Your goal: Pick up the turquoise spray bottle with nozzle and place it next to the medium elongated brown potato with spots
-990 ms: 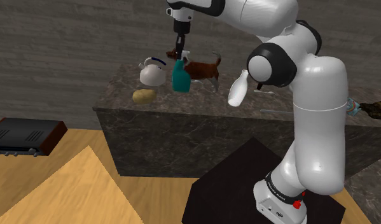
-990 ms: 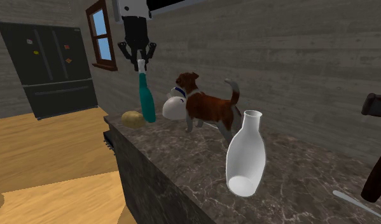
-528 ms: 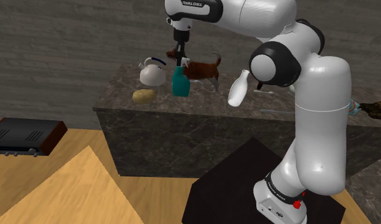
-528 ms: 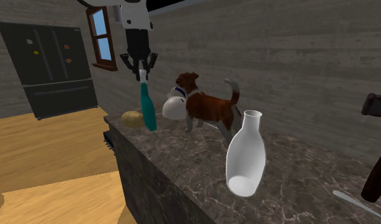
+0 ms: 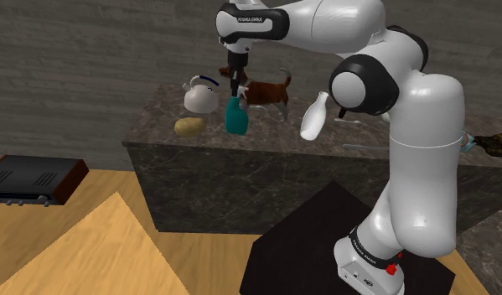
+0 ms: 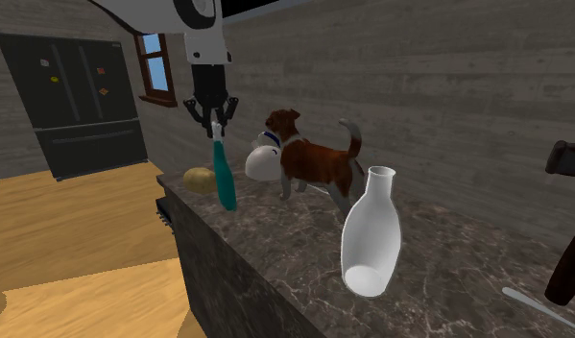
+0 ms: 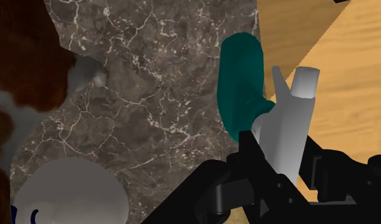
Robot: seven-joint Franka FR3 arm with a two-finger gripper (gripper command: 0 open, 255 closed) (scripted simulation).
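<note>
Shoulder view, pincer (image 5: 233,90): clamped on the spray bottle (image 5: 235,120) by its grey nozzle.
Bottle: teal, at the counter (image 5: 274,134) edge.
Potato (image 5: 188,126): near the bottle.

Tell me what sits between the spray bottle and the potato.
Nothing: the shoulder view shows bare counter between the spray bottle and the potato.

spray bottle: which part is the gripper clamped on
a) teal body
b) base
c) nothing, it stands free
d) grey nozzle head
d, the gripper is shut on the grey nozzle head, while the teal body of the spray bottle extends beyond the grip untouched.
</note>
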